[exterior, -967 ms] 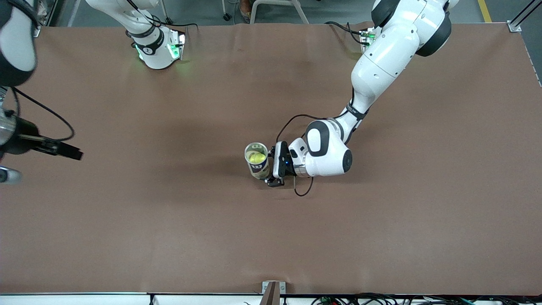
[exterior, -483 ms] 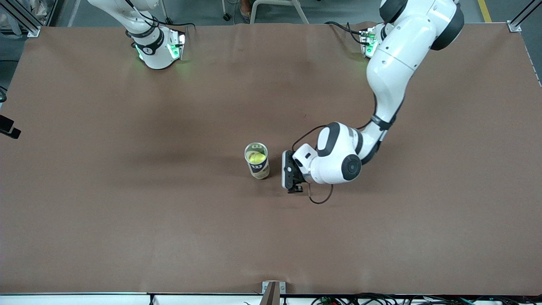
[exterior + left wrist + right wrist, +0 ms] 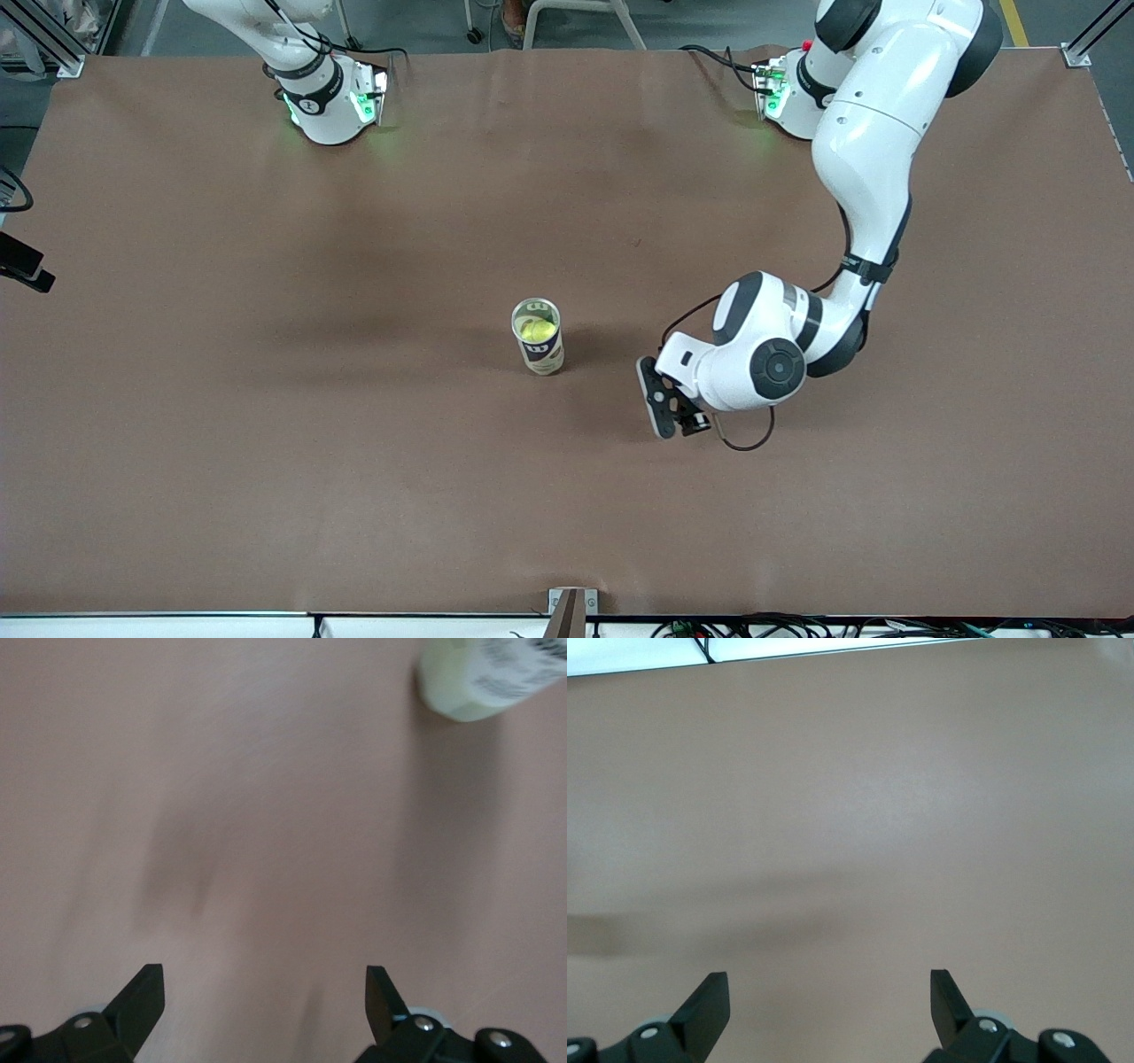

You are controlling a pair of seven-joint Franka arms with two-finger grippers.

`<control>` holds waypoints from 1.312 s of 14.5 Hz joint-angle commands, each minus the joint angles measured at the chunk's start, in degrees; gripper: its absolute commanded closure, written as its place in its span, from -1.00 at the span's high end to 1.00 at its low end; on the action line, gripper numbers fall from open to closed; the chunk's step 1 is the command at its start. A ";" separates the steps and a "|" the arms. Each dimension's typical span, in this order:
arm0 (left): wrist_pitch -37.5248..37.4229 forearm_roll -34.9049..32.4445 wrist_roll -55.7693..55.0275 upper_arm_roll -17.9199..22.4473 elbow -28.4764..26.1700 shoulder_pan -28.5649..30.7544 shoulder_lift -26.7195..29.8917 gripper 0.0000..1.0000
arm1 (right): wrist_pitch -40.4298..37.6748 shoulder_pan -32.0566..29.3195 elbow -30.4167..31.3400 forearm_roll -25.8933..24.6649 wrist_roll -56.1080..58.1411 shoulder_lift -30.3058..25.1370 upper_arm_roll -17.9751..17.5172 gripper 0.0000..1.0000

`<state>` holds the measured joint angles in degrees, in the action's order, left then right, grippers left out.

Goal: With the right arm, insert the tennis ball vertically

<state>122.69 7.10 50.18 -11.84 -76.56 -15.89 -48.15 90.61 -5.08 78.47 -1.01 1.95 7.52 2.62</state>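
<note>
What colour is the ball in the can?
Yellow-green ball; the front view shows it best, inside the upright can.

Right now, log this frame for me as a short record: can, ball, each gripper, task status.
can: upright tube can near the table's middle, top open
ball: yellow tennis ball inside the can
left gripper: open, empty, low over bare table beside the can, toward the left arm's end, not touching it
right gripper: open, empty, over bare table at the right arm's end
task status: ball is in the can; nothing held
</note>
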 commanded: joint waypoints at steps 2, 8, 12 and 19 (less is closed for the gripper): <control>-1.05 -1.04 -9.03 2.88 -0.17 0.59 2.36 1.00 | 0.88 3.83 2.56 -1.36 0.42 -2.51 2.46 1.00; -4.11 -0.77 -23.89 3.58 -0.35 3.67 7.18 1.00 | 0.62 5.00 3.18 -1.10 0.51 -2.68 3.80 1.00; -7.98 -1.12 -30.82 4.11 -0.43 6.83 11.48 1.00 | 0.35 1.83 3.27 -1.19 0.51 -3.04 0.19 1.00; -16.58 -4.90 -51.55 5.60 -0.43 7.01 20.62 1.00 | 6.59 1.92 16.17 -0.66 0.07 -10.85 0.19 1.00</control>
<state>109.40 3.42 4.03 -6.65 -75.82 -8.58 -30.69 94.30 -2.13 86.53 -1.13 2.00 2.73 4.01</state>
